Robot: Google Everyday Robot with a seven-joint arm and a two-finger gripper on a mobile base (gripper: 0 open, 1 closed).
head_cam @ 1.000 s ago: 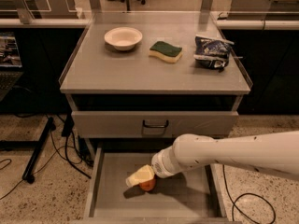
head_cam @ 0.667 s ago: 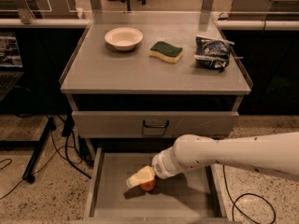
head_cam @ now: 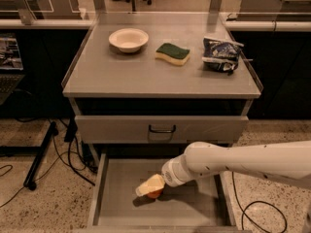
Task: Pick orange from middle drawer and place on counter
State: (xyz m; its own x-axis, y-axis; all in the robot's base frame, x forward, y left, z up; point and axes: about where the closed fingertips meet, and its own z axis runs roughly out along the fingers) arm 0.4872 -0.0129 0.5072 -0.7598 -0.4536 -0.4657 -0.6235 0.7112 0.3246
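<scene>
- White bowl (head_cam: pixel 128 39), upright, left of the sponge and apart from it.
- Green-topped yellow sponge (head_cam: pixel 173 53), lying flat between bowl and bag.
- Crumpled dark snack bag (head_cam: pixel 221 55), right of the sponge, not touching it.
- Closed gray drawer front (head_cam: pixel 121 129) with a small black handle (head_cam: pixel 162 128).
- Black cables (head_cam: pixel 65 154) and a black stand leg (head_cam: pixel 40 154) on the speckled floor (head_cam: pixel 39 208), at left.
- Gripper (head_cam: pixel 149 188) low down, below that drawer front.

You see the cream-coloured gripper (head_cam: pixel 150 186) low in the gray middle drawer (head_cam: pixel 194 208), over the orange (head_cam: pixel 154 195) with its orange-red skin. The arm (head_cam: pixel 243 161) is white. The gray counter (head_cam: pixel 146 79) carries a white bowl (head_cam: pixel 128 39) far left, a green-and-yellow sponge (head_cam: pixel 173 53), and a dark blue-and-white bag (head_cam: pixel 221 55) on the right.
</scene>
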